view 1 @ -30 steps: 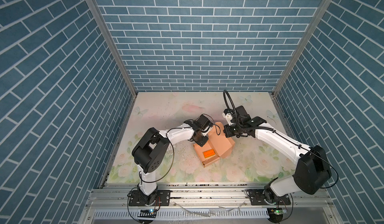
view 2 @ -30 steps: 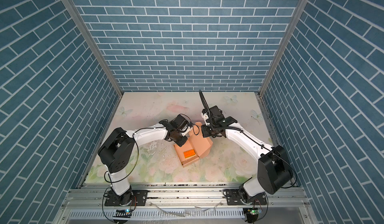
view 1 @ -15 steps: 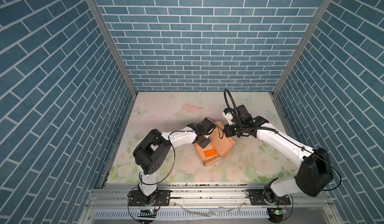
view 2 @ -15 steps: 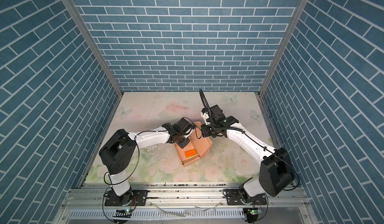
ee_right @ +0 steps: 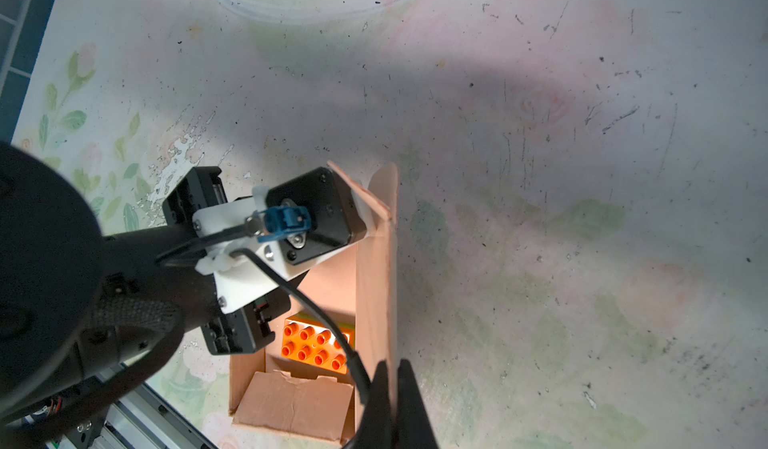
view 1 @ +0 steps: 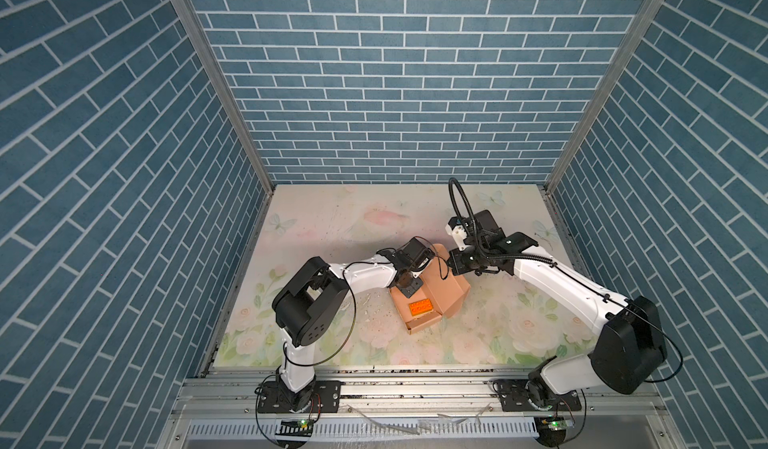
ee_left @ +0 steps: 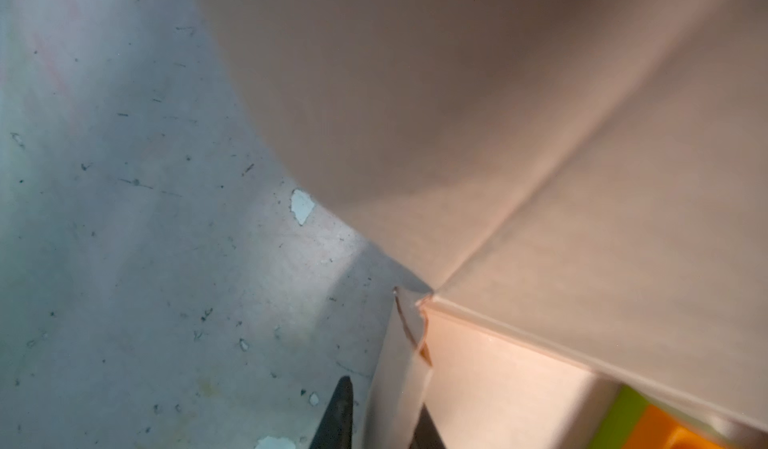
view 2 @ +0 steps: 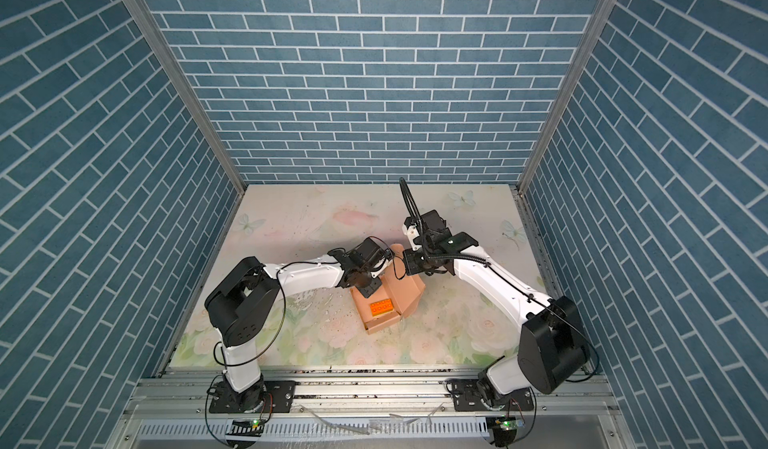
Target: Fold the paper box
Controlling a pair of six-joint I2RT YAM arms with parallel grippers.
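Paper box point(view 1: 446, 291) lies near the middle of the floral table point(view 1: 332, 226), only half formed. Its tray is open upward, and in both top views the large lid panel stands tilted on the tray's right side. An orange brick point(view 1: 420, 308) lies inside the tray. The left gripper point(ee_left: 382, 422) straddles the tray's wall with one finger outside and one inside. Its jaws are a little apart: a thin strip of table shows between the outer finger and the cardboard. The right gripper point(ee_right: 395, 405) is closed tight on the raised panel's edge, which runs in between its fingers.
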